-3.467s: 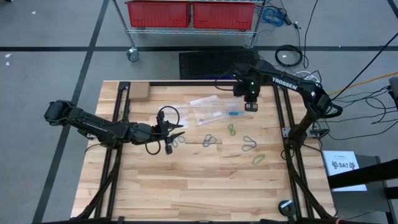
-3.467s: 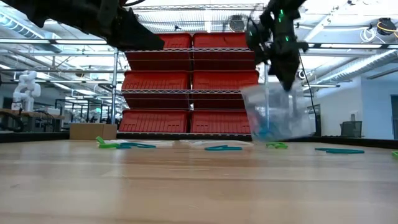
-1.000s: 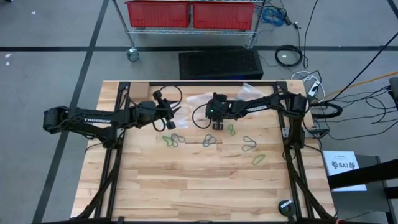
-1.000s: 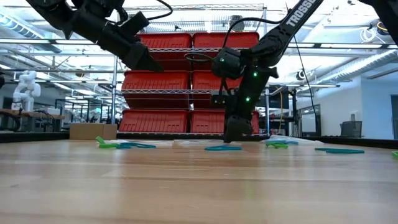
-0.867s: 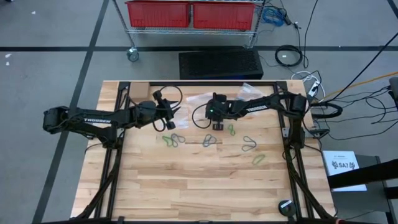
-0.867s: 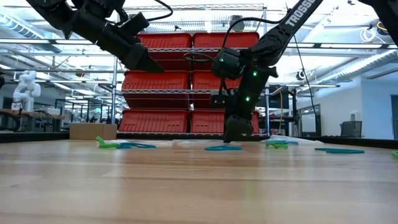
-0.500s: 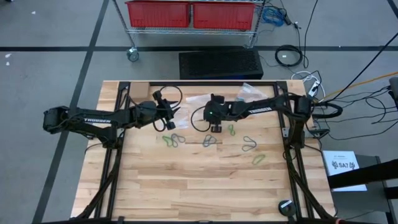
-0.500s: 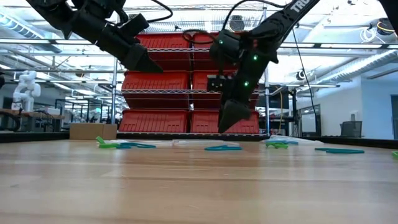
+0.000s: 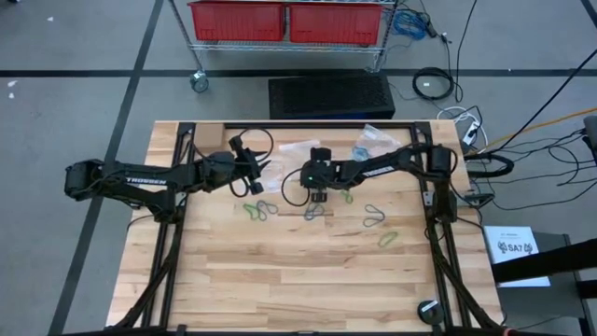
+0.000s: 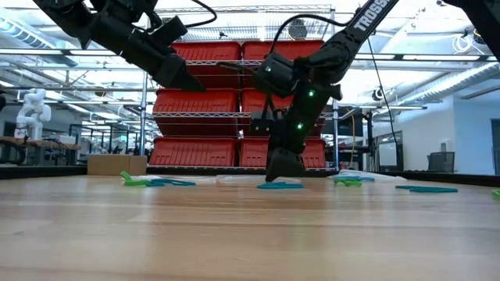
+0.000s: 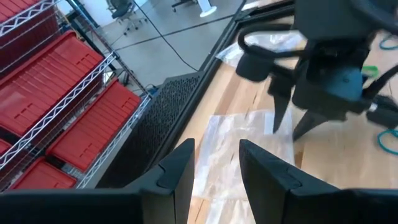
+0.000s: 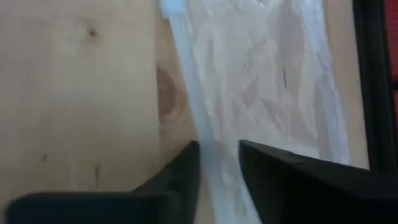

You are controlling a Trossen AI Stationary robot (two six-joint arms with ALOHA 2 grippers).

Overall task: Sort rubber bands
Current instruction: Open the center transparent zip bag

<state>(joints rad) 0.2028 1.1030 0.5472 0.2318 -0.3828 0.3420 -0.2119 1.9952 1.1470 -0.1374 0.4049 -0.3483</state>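
Rubber bands lie flat on the wooden table: a green one (image 9: 251,211) and a dark one (image 9: 268,207) at mid left, a dark one (image 9: 314,212) just near of my right gripper, a green one (image 9: 347,194), a dark one (image 9: 373,217) and a green one (image 9: 387,239) to the right. My right gripper (image 9: 317,193) is open and points down over a flat clear plastic bag (image 12: 261,81), its tips low by the table (image 10: 285,173). My left gripper (image 9: 259,177) is open and empty, raised above the table (image 10: 191,82), left of that bag. My right gripper stands with its fingers on either side of the clear bag's thick edge strip (image 12: 186,87), coming from above and pointing down. The bag lies flat on the table. Whether the fingertips touch the bag I cannot tell.
A second clear bag (image 9: 364,138) lies at the table's far right. A small cardboard box (image 9: 207,138) sits at the far left corner. Black frame rails (image 9: 177,187) run along both table sides. A rack with red bins (image 10: 234,101) stands beyond the far edge.
My right gripper has risen from the table, gone a little toward the table's left edge and come down again, its tips low over the clear bag. The rubber bands have stayed where they were.
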